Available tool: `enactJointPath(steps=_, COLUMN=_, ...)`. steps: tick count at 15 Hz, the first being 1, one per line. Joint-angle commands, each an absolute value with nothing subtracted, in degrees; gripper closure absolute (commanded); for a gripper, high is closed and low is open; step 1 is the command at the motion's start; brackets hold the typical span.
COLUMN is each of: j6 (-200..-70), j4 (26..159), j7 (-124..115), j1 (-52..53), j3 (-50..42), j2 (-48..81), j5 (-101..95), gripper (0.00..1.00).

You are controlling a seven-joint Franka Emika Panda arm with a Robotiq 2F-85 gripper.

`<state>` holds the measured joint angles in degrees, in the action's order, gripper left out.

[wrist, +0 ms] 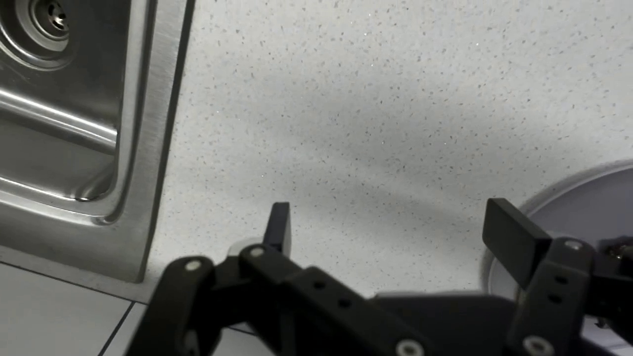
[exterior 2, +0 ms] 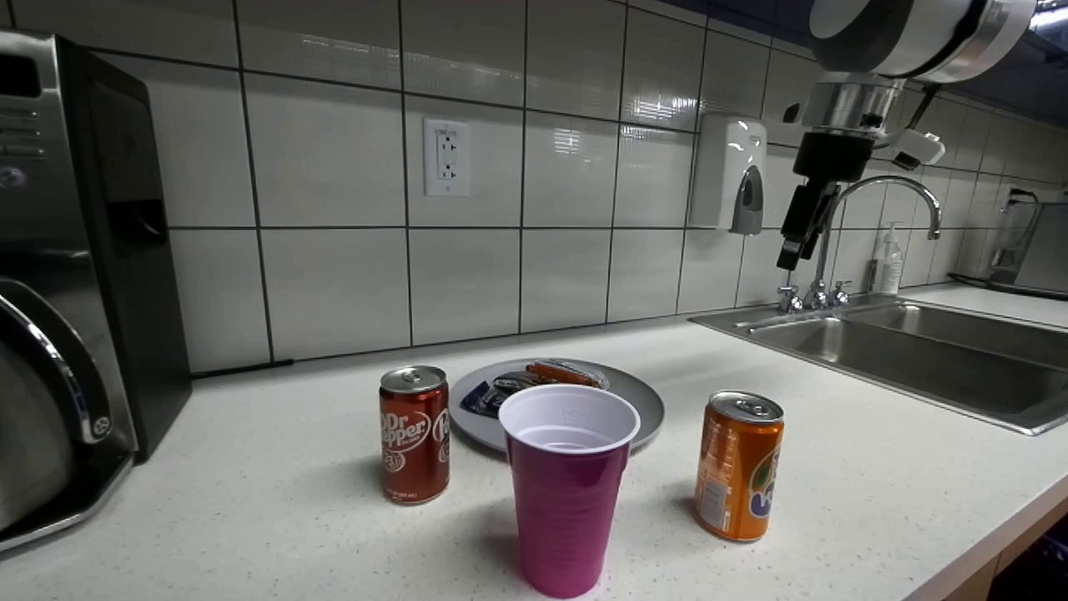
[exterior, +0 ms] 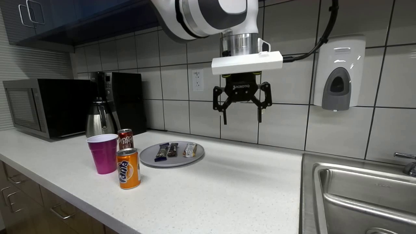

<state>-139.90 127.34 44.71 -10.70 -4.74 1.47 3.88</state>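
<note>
Above the counter (exterior: 227, 195), the pincer (exterior: 242, 122) hangs with its two fingers (exterior: 225, 117) spread wide. At its 8 o'clock, in an exterior view, lies the gray plate (exterior: 177, 162), bearing three wrapped bars (exterior: 173, 149). One purple cup (exterior: 103, 156) stands at the plate's 9 o'clock; the Fanta can (exterior: 128, 169) is at the cup's 4 o'clock, and the Dr Pepper can (exterior: 125, 139) at its 2 o'clock makes two, both upright, their contents hidden. The cup's white inside (exterior 2: 571, 417) shows best in an exterior view, where the cup hides part of the plate. That view also has the curved spout (exterior 2: 886, 179) and soap bottle (exterior 2: 891, 265), which the wrist view leaves out. The wrist view looks down on the sink (wrist: 146, 148), its drain (wrist: 49, 20) at 10 o'clock, with part of the plate between 3 and 4 o'clock.
</note>
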Motion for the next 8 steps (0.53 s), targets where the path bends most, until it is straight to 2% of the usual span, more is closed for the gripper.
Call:
enactJointPath(steps=1, j6=-139.8, j4=127.3, j7=44.6, j1=-9.7, j3=-5.7, j2=1.5, j5=3.8, gripper=0.0)
enactJointPath(steps=8, j6=-139.9, j4=127.3, j7=44.6, j1=-9.6, j3=-5.7, j2=1.9, j5=3.8, gripper=0.0)
